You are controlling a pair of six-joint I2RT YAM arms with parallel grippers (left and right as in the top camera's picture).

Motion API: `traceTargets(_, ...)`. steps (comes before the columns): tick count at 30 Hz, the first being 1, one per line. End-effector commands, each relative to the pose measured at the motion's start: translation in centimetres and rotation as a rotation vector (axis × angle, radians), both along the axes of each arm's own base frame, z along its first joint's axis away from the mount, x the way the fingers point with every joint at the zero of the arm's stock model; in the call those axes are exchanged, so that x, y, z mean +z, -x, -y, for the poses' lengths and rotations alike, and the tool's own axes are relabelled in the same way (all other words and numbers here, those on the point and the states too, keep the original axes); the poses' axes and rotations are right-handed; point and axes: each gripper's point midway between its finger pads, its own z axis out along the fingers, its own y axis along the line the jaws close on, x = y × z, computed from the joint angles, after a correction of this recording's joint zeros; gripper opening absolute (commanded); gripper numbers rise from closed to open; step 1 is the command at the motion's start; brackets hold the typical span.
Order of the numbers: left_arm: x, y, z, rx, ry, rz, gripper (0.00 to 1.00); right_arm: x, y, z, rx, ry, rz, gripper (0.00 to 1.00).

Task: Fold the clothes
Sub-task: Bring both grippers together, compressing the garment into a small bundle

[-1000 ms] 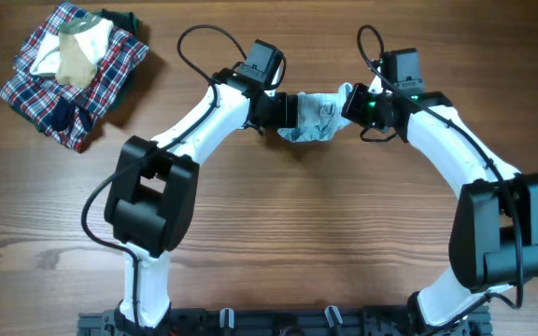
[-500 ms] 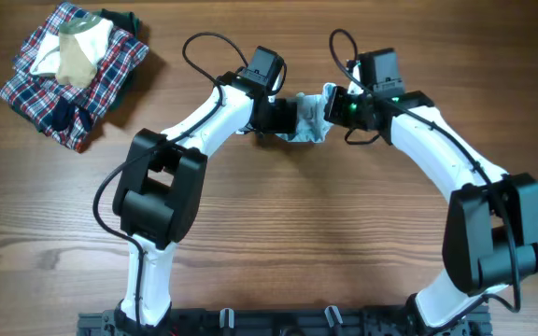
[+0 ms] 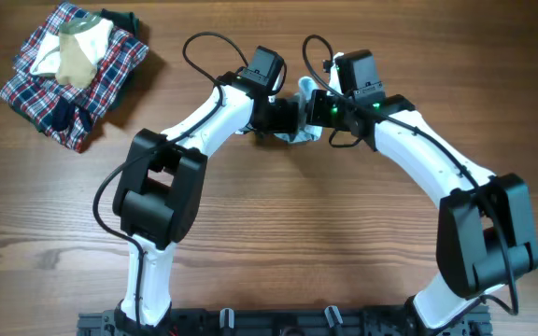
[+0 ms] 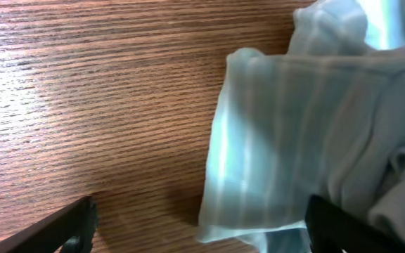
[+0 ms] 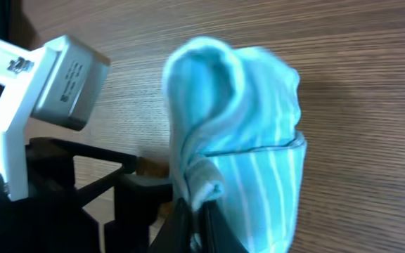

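my right gripper is pinched tight on a puffed fold of the clothes, thin, crinkly pale blue striped fabric. it sits bunched on the wood-grain table between my wrists. my left gripper gapes wide, holding nothing.

A brown wood-grain worktop carries everything. At its far left corner lies a crumpled red-navy-white plaid garment, piled with other clothes. Near the far middle, a small pale blue-white garment of thin striped fabric sits bunched, its lower fold resting on the boards and casting a soft shadow.
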Motion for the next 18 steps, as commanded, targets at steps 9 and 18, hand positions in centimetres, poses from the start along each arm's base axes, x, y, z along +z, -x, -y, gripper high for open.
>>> traceTargets(9, 3.0, -1.3, -3.3, 0.056, -0.162, 0.108, 1.0, -1.6, -0.7, -0.2, 0.007, 0.034, -0.007, 0.04)
traceTargets(18, 5.4, -1.6, -4.0, 0.074, -0.174, 0.156, 1.0, -1.7, -0.5, -0.7, 0.022, 0.016, -0.015, 0.04)
